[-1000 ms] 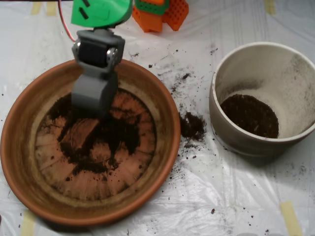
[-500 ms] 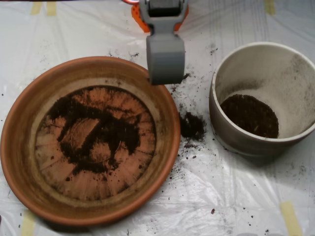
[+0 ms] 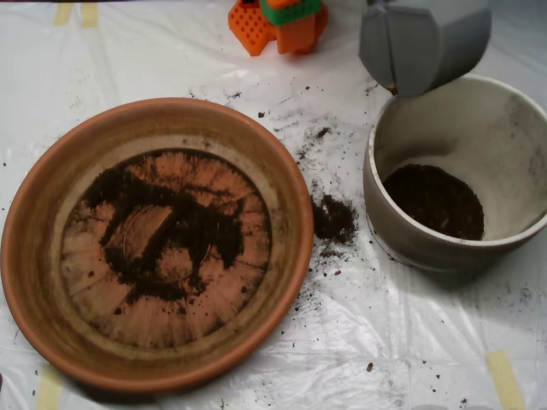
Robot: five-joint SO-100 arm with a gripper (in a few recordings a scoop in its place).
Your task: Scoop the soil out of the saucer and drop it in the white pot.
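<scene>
1. The grey clamshell tool (image 3: 395, 84) hangs at the upper right of the frame, above the upper left rim of the round, deep cream-white ceramic pot (image 3: 513, 141).
2. A dark seam runs down the tool between its two shells, and the shells look closed together; whether any soil is inside cannot be told.
3. The white pot stands at the right of the frame on the desk (image 3: 359, 359), which is covered with a clear crinkled plastic sheet. Its inner wall is dusty and smudged.
4. A round patch of dark, crumbly soil (image 3: 434, 200) lies on the bottom of the white pot.
5. The wide, shallow terracotta-orange clay saucer (image 3: 34, 248) fills the left and centre of the frame, apart from the pot.
6. More of the dark soil is spread in thin, uneven streaks over the ridged floor of the saucer, mostly in its upper and middle part, with bare orange clay showing through and around it.
7. A small clump of spilled soil (image 3: 333, 219) lies on the plastic between the saucer and the pot, just beside the saucer's right rim, with loose grains scattered around.
8. An orange and green plastic part (image 3: 278, 21) sits at the top centre of the frame.
9. Strips of yellowish tape (image 3: 504, 380) show at the lower right and upper left.
</scene>
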